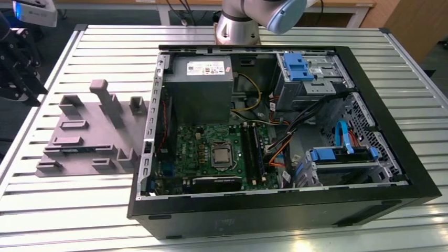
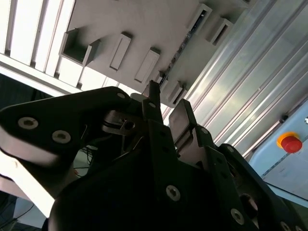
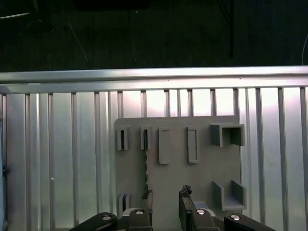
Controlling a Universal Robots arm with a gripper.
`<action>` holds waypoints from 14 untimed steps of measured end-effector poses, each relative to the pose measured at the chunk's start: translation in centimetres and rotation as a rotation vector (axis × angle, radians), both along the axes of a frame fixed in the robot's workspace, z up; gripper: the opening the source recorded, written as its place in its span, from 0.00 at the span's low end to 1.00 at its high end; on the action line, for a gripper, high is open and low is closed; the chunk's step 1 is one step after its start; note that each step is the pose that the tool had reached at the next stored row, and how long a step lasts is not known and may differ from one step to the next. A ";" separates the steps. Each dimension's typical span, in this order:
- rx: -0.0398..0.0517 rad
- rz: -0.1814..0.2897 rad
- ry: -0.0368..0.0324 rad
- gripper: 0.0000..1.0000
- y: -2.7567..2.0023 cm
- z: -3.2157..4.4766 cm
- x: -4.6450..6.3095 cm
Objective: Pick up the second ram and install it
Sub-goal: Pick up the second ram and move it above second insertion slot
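I see my end effector (image 3: 166, 206) above the grey fixture (image 3: 202, 178), fingers parted and gripping nothing. The second ram (image 3: 145, 166) stands on edge in the fixture's slots, near the fingertips. In the exterior view the fixture lies mid-left on the bench (image 1: 70, 210), beside the open computer case (image 1: 280, 212).

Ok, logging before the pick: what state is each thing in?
second ram: on edge in the grey fixture, not gripped.
gripper: fingers open, empty, above the fixture.
computer case: side open, lying on the table.
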State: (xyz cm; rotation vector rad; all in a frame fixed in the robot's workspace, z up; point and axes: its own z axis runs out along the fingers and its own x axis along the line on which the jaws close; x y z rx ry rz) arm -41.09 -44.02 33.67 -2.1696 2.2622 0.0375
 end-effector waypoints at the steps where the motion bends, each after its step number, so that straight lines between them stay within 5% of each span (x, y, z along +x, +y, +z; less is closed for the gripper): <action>1: 0.0000 0.000 0.0000 0.36 0.00 -0.18 0.0; 5: 0.0000 0.000 0.0002 0.36 -0.01 -0.82 0.0; 14: 0.0005 0.000 0.0000 0.36 -0.02 -0.93 0.0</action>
